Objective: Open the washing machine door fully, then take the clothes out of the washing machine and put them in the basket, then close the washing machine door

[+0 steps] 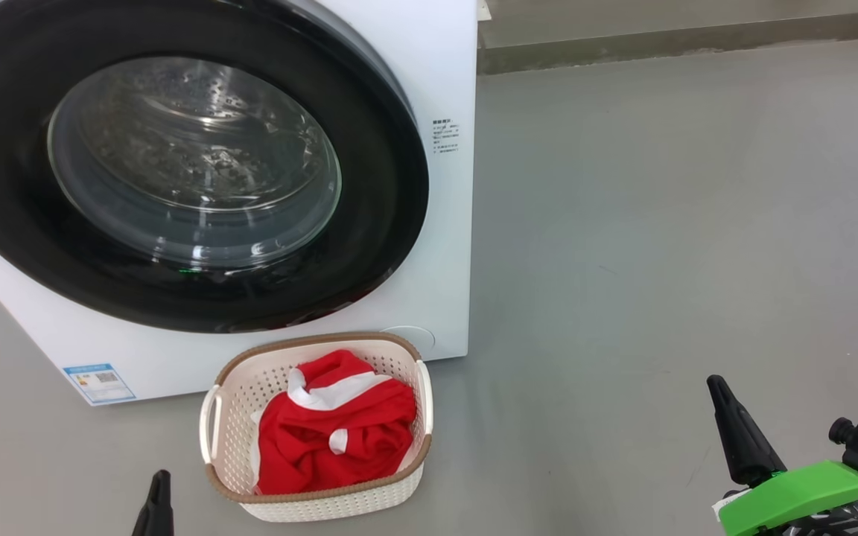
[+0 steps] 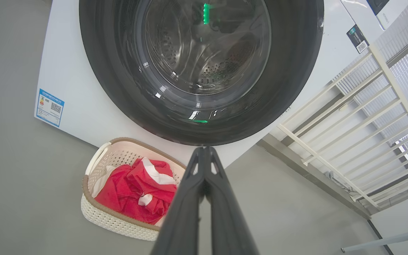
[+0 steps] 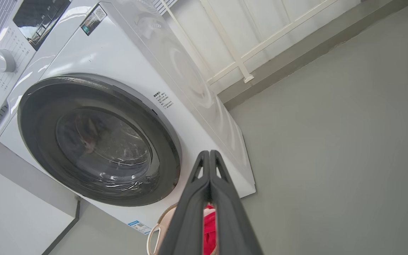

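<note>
The white washing machine [image 1: 444, 246] stands on the floor with its round black-rimmed door [image 1: 191, 167] flush against the front, glass window showing the steel drum behind it. Right below it sits the cream basket [image 1: 232, 417] holding the red clothes [image 1: 336, 435] with white trim. My left gripper [image 1: 157, 506] is low at the basket's left, fingers pressed together and holding nothing; in the left wrist view its tips [image 2: 204, 150] point at the door's lower rim. My right gripper [image 1: 727, 417] is far right over bare floor, also shut and holding nothing, as the right wrist view shows [image 3: 209, 154].
Grey floor [image 1: 660, 223] spreads wide to the right of the machine. A low kerb and white railing [image 2: 349, 127] run behind and beside it. A blue label [image 1: 99, 383] sits on the machine's lower left front.
</note>
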